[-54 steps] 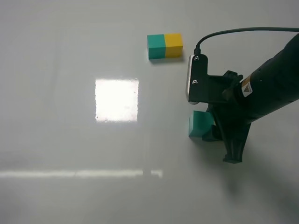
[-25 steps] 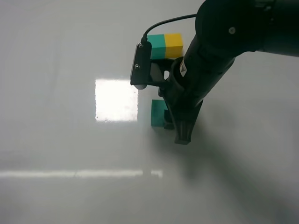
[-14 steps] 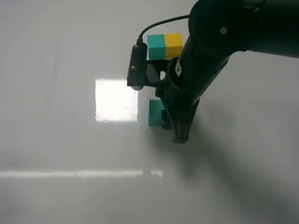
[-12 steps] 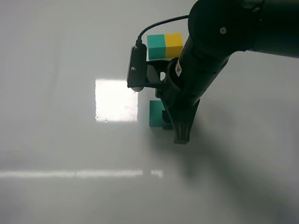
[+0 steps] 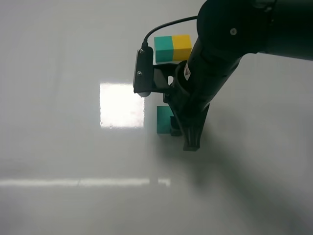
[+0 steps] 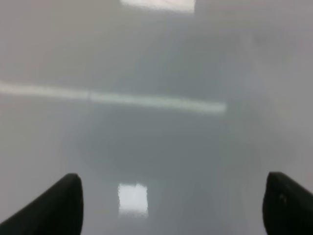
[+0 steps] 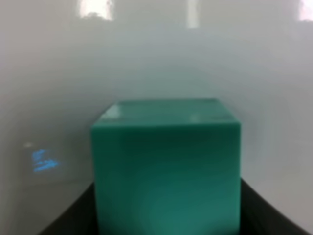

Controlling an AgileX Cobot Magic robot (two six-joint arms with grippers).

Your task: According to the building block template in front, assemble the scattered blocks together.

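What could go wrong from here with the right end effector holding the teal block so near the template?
1. The right end effector grips the teal-green cube just in front of the template; the arm overhangs it, so a careless move could knock it.
2. No loose yellow cube shows in any view, so there is no visible partner to join to.
3. The left end effector sees only bare table and gives no help.

Glossy pale-grey desk surface (image 5: 58,161) mirrors overhead lights; smooth teal-green plastic cube (image 7: 166,171) shows a slight sheen; black arm casing (image 5: 234,39) looks matt plastic.
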